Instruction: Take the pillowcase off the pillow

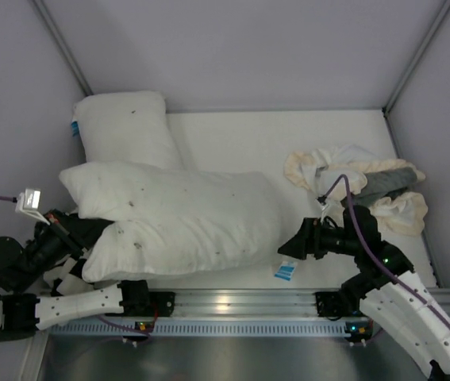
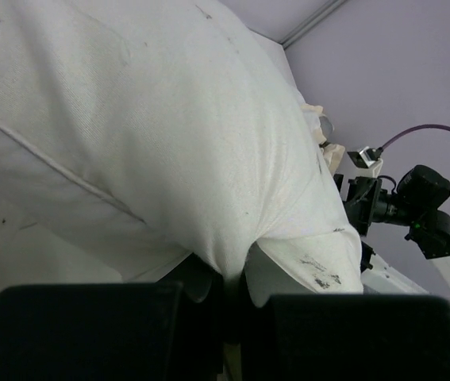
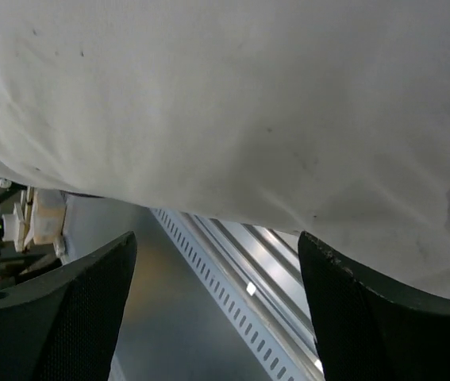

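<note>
Pillow [image 1: 185, 222], plump, white and flecked with tiny dark specks, sprawls across the left and middle of the table [image 1: 232, 139], its woven skin creased and bulging. At its left end the left arm holds its gripper high above the table. The left gripper [image 2: 228, 298] is clamped on a pinch of the pillow's cloth, and black fingers [image 2: 90, 329] meet under the fold. Behind it rests a second white pillow [image 1: 125, 127]. A small blue tag [image 1: 285, 272] lies by the right end. The right arm is bent toward that end, and the right gripper [image 3: 217, 246] is spread wide, holding nothing. Far right, the pillowcase [image 1: 367, 186] sits crumpled, with cream ruffles around grey plush, apart from the pillow.
</note>
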### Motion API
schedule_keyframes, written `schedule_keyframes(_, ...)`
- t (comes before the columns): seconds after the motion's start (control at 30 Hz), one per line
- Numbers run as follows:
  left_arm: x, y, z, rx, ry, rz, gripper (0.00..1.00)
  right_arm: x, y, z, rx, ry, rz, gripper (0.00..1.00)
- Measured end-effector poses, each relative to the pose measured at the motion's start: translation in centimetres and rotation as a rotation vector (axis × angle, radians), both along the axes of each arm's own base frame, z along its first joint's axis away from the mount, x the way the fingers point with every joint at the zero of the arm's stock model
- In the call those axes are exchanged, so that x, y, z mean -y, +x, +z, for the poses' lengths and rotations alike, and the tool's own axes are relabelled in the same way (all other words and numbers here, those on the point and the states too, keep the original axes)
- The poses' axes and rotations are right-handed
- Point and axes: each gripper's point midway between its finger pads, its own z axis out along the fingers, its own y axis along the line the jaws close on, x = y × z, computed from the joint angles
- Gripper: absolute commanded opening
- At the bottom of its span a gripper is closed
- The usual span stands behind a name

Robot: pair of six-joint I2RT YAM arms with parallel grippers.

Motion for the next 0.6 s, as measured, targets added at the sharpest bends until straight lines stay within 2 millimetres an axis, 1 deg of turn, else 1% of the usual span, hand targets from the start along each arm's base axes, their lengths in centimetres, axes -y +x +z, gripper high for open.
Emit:
schedule_keyframes(0.13,0.8,0.2,0.5,0.006,0.015,-0.003,0.0,-2.0,-2.9,-2.5,-0.042,-0.06,0.117,0.77)
schedule_keyframes(0.2,0.9,0.2,0.6,0.011,0.014,-0.007,0.0,-2.9,-3.7,-3.7,-0.053,-0.091,0.154,0.75)
schedule_keyframes(0.27,0.9,0.2,0.7,0.015,0.017,-0.01,0.0,-3.4,-3.9,-5.5,-0.075,-0.14,0.153,0.73)
schedule_keyframes(0.33,1.0,0.2,0.7,0.017,0.019,-0.017,0.0,-3.7,-3.2,-6.9,-0.093,-0.178,0.117,0.72)
schedule_keyframes(0.43,1.5,-0.1,1.2,0.026,0.033,-0.051,0.0,-4.1,-1.5,-8.4,-0.106,-0.209,0.048,0.74)
schedule_keyframes(0.53,3.1,-0.5,2.3,0.041,0.069,-0.113,0.0,-4.6,0.0,-8.7,-0.092,-0.213,-0.008,0.81)
schedule_keyframes(0.6,4.9,-0.5,3.4,0.05,0.1,-0.161,0.0,-4.8,1.2,-8.9,-0.074,-0.225,-0.047,0.84)
